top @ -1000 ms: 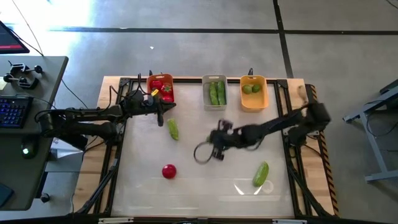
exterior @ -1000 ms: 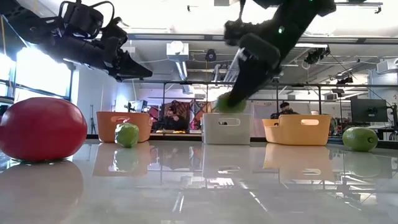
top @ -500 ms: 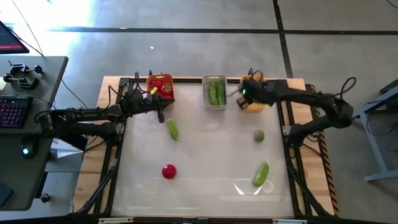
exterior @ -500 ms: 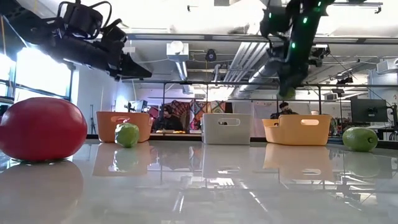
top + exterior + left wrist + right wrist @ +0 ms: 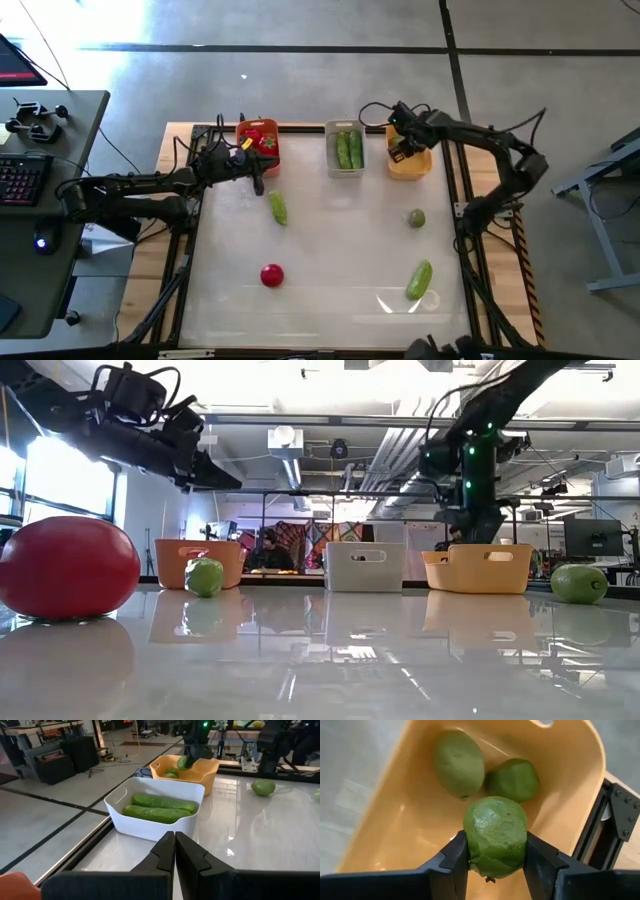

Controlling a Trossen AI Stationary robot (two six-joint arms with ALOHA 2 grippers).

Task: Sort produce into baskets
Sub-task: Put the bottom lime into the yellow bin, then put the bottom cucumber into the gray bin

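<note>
My right gripper is shut on a green lime over the yellow-orange bin, where two more limes lie; it also shows in the high view. My left gripper is shut and empty, in the air by the orange-red bin, which holds red peppers. The pale grey bin holds two cucumbers. On the table lie a tomato, a cucumber, another cucumber and a lime. My right gripper pinches the lime by two opposite sides between its two fingers. The fingers come from above, pointing down into the bin. The lime is lifted clear, above the bin's floor and apart from the two limes in it.
The three bins stand in a row along the table's far edge. The black frame rail runs just beside the yellow-orange bin. A desk with a keyboard stands left of the table. People and benches show in the room behind.
My right gripper has swung from the middle of the table toward the far right, carrying the lime, and now hangs over the yellow-orange bin. As the arm left, the lime lying on the table's right half came into view.
</note>
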